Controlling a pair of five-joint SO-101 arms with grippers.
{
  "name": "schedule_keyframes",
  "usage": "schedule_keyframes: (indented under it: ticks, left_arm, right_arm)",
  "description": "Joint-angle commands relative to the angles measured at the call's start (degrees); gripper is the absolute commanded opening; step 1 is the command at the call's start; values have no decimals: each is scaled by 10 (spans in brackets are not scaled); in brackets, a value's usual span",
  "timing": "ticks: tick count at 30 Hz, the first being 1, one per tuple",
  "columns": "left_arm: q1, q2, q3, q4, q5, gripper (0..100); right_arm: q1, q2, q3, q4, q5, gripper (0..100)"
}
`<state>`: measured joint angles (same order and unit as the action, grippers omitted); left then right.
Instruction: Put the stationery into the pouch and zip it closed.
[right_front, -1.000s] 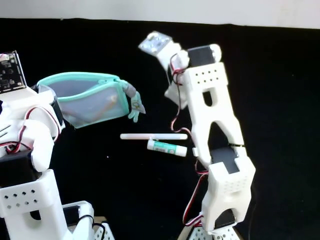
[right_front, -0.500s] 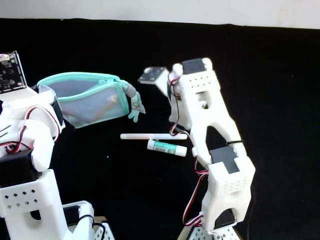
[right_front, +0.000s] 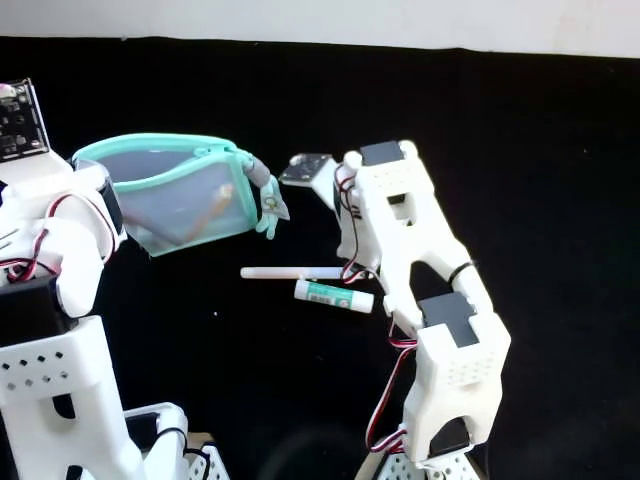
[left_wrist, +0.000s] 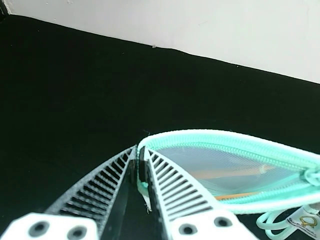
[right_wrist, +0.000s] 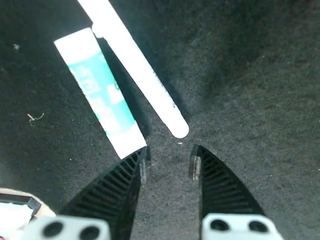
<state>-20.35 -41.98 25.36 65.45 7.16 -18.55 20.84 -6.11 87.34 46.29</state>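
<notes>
Counter (right_front: 540, 150): black cloth surface; a pale wall runs along its far edge.
Pouch (right_front: 180, 195): mint-green zippered pouch with translucent mesh sides, held off the counter at the left arm's side. In the left wrist view the pouch (left_wrist: 225, 160) has its zip open and its mouth gaping.
Pouch contents: a slim tan stick-shaped item (left_wrist: 235, 172) shows through the mesh.
Zip pull (right_front: 270, 210): mint cord and tag hanging from the pouch end nearest the right arm. The tag carries a small gold emblem; its lettering is not legible.
Left hand (left_wrist: 140, 155): clamped on the rim of the pouch at one end, jaws pressed together on the fabric.
Pen (right_front: 305, 272): slim white barrel lying flat on the counter, below the pouch. Fine grey print runs along the barrel (right_wrist: 135, 70); too small to read.
Glue stick (right_front: 333, 295): white tube with a teal printed label, lying just beside the pen, almost parallel. The label text (right_wrist: 100, 92) is blurred.
Right hand (right_wrist: 169, 159): jaws apart and gripping nothing, poised over the counter just off the pen's rounded end; one fingertip sits near the end of the glue stick.
</notes>
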Motion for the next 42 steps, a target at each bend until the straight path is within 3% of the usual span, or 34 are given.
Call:
schedule_keyframes:
  ticks: [1, 16, 24, 32, 42]
  left_arm:
    - [3, 39, 0, 8, -3, 6]
    - [3, 61, 0, 7, -3, 6]
    - [3, 62, 1, 7, -3, 6]
    - [3, 62, 3, 7, -3, 6]
    - [3, 62, 5, 7, -3, 6]
  right_arm:
    - [4, -24, -2, -11, 12, 139]
    - [29, -47, 85, -13, 53, 139]
    - [-12, -188, 281, -161, 63, 214]
    - [-63, -243, 382, -271, 96, 220]
    - [-77, -244, 393, -288, 137, 220]
